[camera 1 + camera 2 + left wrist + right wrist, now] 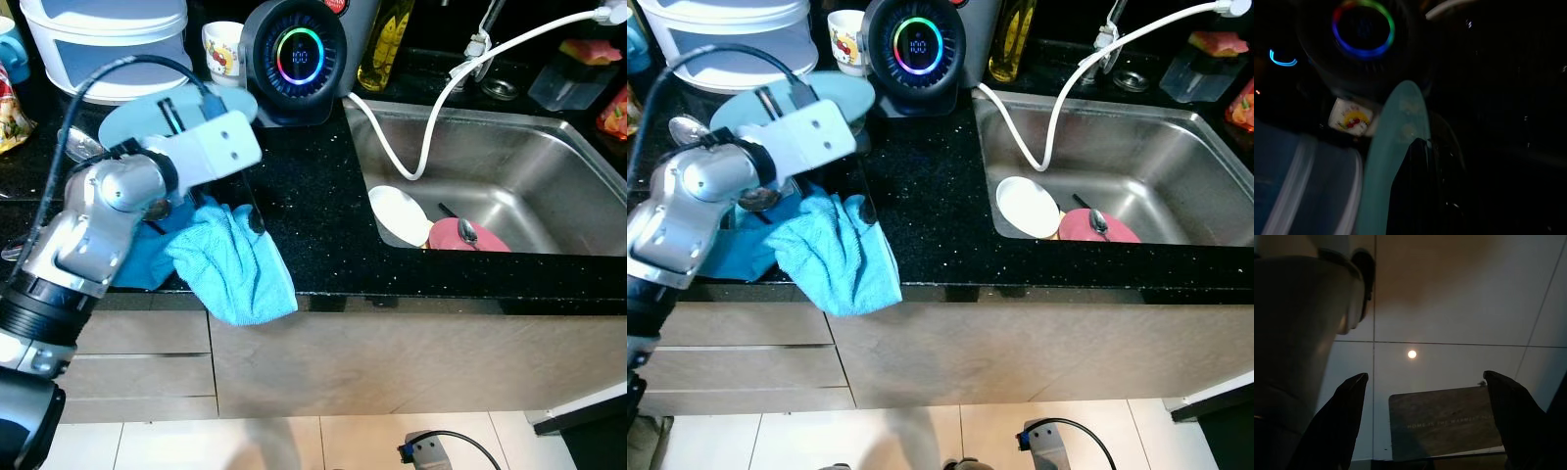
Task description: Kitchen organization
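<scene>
Our left gripper [1422, 191] is out over the black counter [313, 196], and the wrist view shows a pale blue plate [1393, 161] edge-on, just beside a black finger [1413, 191]. We judge the plate is pinched at its rim, yet the view is too dark to tell for sure.

From the head, the plate [132, 122] is at about 10 o'clock above the counter, just behind the wrist, with a spoon [83, 145] near its 9 o'clock edge. A blue cloth [230, 259] drapes over the counter's front edge at 7 o'clock, probably left for wiping.

The sink [509, 157] at 3 o'clock holds a white plate [397, 215] and a pink plate [470, 238] with a spoon on it, likely awaiting washing. A white hose [411, 162] hangs into the basin.

Our right gripper [1422, 426] hangs idle over the floor tiles, fingers spread wide apart.
</scene>
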### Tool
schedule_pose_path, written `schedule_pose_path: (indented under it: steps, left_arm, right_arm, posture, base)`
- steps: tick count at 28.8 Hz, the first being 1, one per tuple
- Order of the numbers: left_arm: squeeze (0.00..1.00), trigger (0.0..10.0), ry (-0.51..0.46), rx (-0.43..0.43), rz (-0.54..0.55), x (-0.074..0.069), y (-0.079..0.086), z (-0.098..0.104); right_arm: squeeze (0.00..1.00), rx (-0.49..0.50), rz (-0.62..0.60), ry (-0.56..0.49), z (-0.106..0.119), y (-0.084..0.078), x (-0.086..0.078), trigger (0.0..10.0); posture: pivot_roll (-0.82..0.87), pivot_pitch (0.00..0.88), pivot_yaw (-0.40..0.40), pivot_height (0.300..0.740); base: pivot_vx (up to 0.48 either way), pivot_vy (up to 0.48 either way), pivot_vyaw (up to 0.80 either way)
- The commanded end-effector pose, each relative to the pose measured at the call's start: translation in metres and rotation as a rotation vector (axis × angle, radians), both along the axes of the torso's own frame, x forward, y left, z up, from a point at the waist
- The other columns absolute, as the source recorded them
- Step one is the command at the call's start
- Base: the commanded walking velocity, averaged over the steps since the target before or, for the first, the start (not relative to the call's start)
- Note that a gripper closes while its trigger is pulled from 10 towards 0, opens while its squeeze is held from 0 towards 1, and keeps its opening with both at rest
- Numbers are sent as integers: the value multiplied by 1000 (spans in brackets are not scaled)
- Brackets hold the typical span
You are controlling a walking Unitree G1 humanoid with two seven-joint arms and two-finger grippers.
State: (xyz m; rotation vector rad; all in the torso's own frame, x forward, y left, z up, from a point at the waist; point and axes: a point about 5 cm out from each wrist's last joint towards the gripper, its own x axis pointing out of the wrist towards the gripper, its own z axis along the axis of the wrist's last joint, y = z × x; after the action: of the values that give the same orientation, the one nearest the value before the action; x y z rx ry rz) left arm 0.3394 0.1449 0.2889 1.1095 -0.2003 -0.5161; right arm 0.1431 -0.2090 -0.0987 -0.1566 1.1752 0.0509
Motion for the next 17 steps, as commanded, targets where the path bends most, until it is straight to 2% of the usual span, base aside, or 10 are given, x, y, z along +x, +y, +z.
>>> schedule_pose_path:
  steps: [1,3,5,6,8,12,15,17]
  left_arm:
    - [0,588,16,2,-49,-7,-15,-5]
    - [0,627,0,-1,-48,-8,-17,-4]
    - [0,0,-36,-43,-65,-13,-24,2]
    - [0,0,-69,-79,-78,-16,-30,8]
    - [0,0,-81,-88,-82,-17,-31,10]
    - [0,0,-166,-173,-162,-29,-50,27]
    - [0,0,-215,-233,-196,-34,-56,35]
    - [0,0,-213,-287,-224,-37,-59,37]
  right_arm:
    - [0,-4,-19,19,-1,-5,-7,10000]
    - [0,-4,-18,20,-1,-5,-7,10000]
    - [0,-2,-14,20,-2,-4,-6,10000]
    - [0,1,-11,19,-2,-2,-6,10000]
    - [0,2,-10,18,-2,-2,-5,10000]
    - [0,7,-7,15,-1,0,-4,10000]
    - [0,16,-47,-6,0,-1,-1,10000]
    - [0,12,-82,-25,2,-5,2,10000]
  posture:
    - [174,94,-86,740]
    - [175,93,-87,740]
    - [178,92,-88,740]
    - [181,91,-87,740]
    - [181,91,-87,740]
    - [182,88,-86,740]
    - [178,87,-85,740]
    - [177,89,-84,740]
  base:
    - [0,0,0]
    - [0,0,0]
    - [0,0,0]
    - [0,0,0]
    - [0,0,0]
    - [0,0,0]
    - [0,0,0]
    - [0,0,0]
